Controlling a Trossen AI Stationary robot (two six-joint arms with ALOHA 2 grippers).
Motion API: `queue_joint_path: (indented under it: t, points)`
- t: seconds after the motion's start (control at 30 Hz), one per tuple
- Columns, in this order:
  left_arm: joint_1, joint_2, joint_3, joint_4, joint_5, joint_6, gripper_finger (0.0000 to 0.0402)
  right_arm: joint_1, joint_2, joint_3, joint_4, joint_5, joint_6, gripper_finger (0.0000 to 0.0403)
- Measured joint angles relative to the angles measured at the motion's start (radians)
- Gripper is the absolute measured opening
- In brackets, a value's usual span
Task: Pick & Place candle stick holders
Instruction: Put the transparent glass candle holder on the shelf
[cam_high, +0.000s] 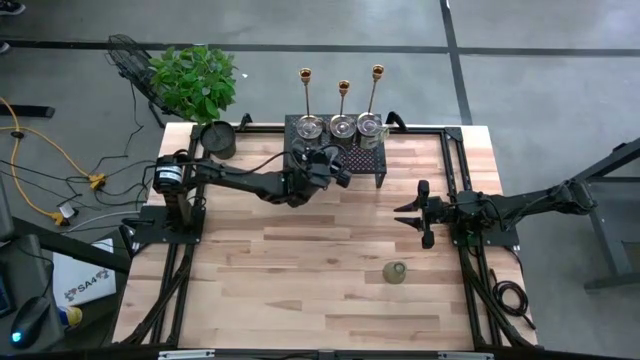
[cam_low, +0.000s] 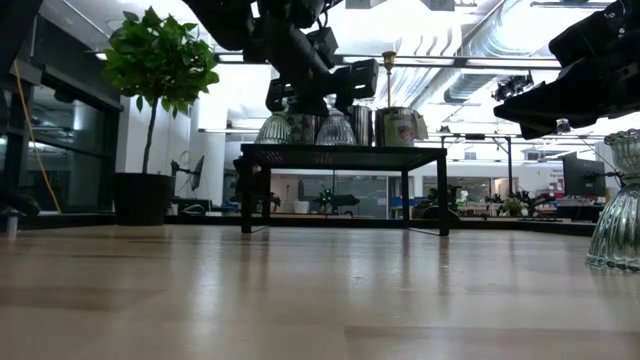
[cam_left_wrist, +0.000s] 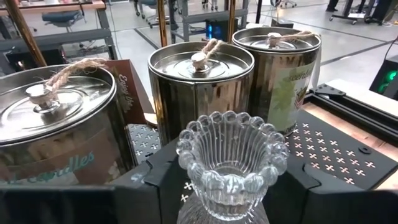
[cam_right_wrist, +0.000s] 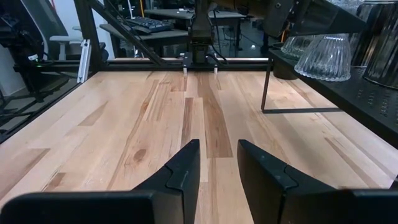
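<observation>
Three gold candle stick holders (cam_high: 343, 95) stand behind three lidded silvery tins (cam_high: 342, 126) on the black mesh rack (cam_high: 372, 162) at the table's far middle. A clear fluted glass holder (cam_left_wrist: 230, 162) stands upright on the rack's front part (cam_right_wrist: 324, 57). My left gripper (cam_left_wrist: 227, 190) reaches level over the rack, open, with one finger on either side of the holder. A second glass holder (cam_low: 275, 128) stands beside it. Another glass holder (cam_high: 395, 272) stands on the table near the right. My right gripper (cam_right_wrist: 219, 155) hovers open above the table's right side (cam_high: 412, 213), with nothing in it.
A round black pot (cam_high: 217, 140) stands at the table's far left corner, with a leafy plant (cam_high: 195, 80) beyond it. Black frame rails (cam_high: 455, 170) run along the table's sides. Bare wood (cam_high: 300, 270) spreads across the near half of the table.
</observation>
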Motion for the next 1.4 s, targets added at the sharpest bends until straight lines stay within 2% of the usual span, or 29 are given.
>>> queue_joint_path:
  t: [0.4,0.8,1.4]
  points:
    - [0.0,0.0,0.0,0.009,-0.055,0.035,0.0177,0.0,0.0,0.0,0.0,0.0,0.0,0.0099]
    - [0.0,0.0,0.0,0.07,-0.057,0.141,0.0177,0.0,0.0,0.0,0.0,0.0,0.0,0.0099]
    - [0.021,0.0,0.0,0.076,-0.037,0.158,0.0177,0.0,0.0,0.0,0.0,0.0,0.0,0.0099]
